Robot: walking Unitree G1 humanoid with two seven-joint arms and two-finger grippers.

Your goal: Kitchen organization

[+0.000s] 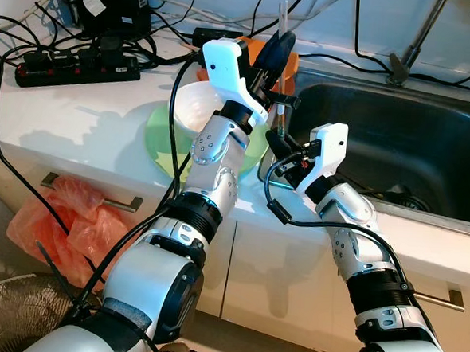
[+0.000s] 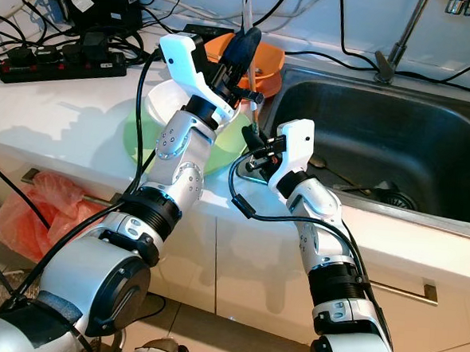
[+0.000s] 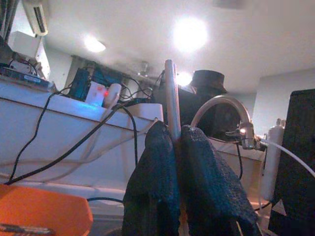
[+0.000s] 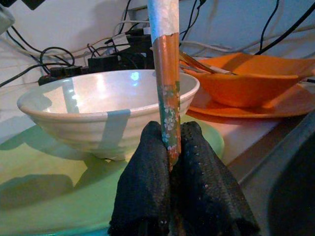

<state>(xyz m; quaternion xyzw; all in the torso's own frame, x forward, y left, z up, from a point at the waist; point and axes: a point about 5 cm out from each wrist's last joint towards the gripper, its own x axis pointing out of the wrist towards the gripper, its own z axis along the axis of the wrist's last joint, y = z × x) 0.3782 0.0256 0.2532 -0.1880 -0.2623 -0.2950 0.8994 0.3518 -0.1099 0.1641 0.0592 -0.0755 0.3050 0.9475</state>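
Here both grippers clamp one chopstick (image 4: 166, 93) upright beside the white bowl (image 4: 98, 105): left gripper (image 2: 244, 49) pinching its top, right gripper (image 2: 256, 149) its lower end. Likely mid hand-over; next, one gripper should let go before the stick moves

Chopstick (image 4: 166, 83): pale upper shaft, orange lower part with flecked pattern; upright, centre frame. White bowl (image 1: 193, 108): upright on green plate (image 1: 162, 136), centre-left, on the counter. Orange bowl (image 4: 246, 81): on orange plate (image 4: 275, 105), upper centre, beside the sink (image 1: 404, 146).
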